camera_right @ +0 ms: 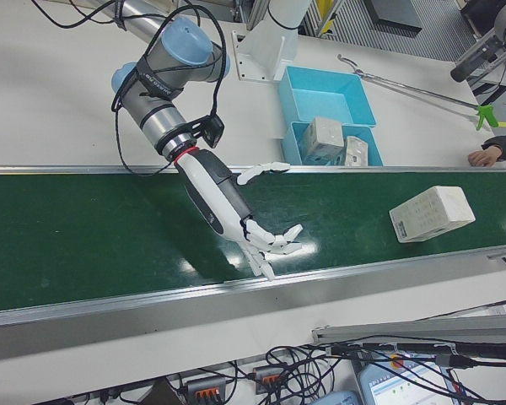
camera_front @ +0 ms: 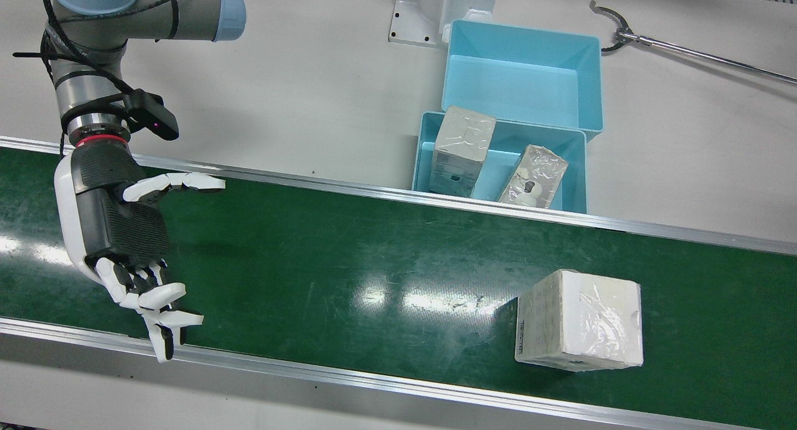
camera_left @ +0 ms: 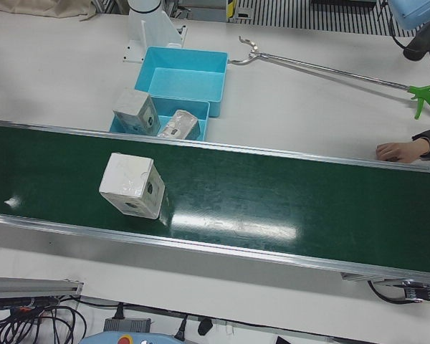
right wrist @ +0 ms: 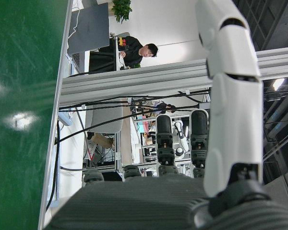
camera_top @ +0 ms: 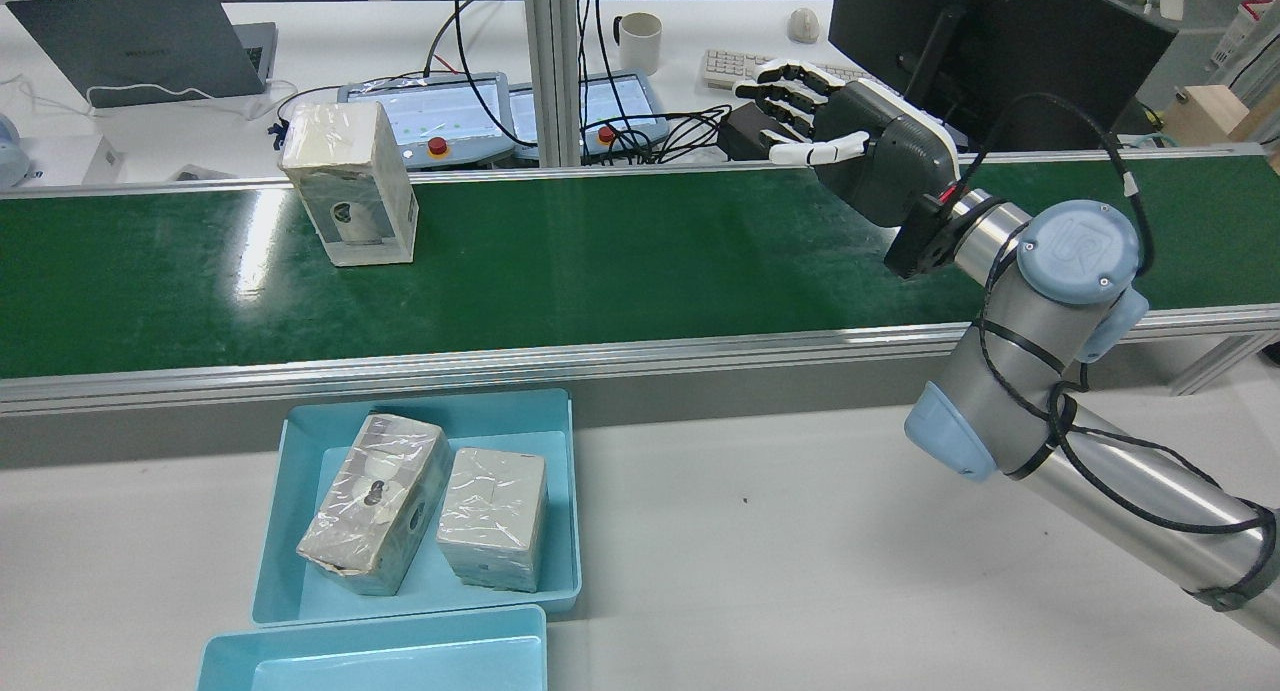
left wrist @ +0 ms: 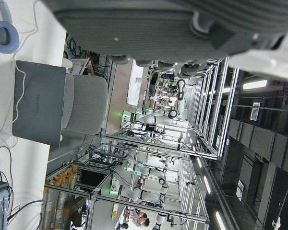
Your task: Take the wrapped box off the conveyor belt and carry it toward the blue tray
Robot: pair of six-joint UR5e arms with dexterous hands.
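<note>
A wrapped box (camera_front: 579, 321) stands on the green conveyor belt (camera_front: 348, 256), also in the rear view (camera_top: 350, 186), left-front view (camera_left: 132, 186) and right-front view (camera_right: 430, 213). My right hand (camera_front: 124, 231) is open and empty, fingers spread, low over the belt far from the box; it also shows in the rear view (camera_top: 860, 141) and right-front view (camera_right: 228, 207). The blue tray (camera_front: 498, 145) beside the belt holds two wrapped boxes (camera_top: 372, 517). Of my left hand (left wrist: 158, 19) only the palm edge shows, facing the room.
A second, empty blue tray (camera_front: 523, 81) sits behind the first one. A long reach-grabber tool (camera_front: 685, 50) lies on the white table. A person's hand (camera_left: 398, 150) rests at the belt's far edge. Desks with a laptop (camera_top: 150, 51) stand beyond the belt.
</note>
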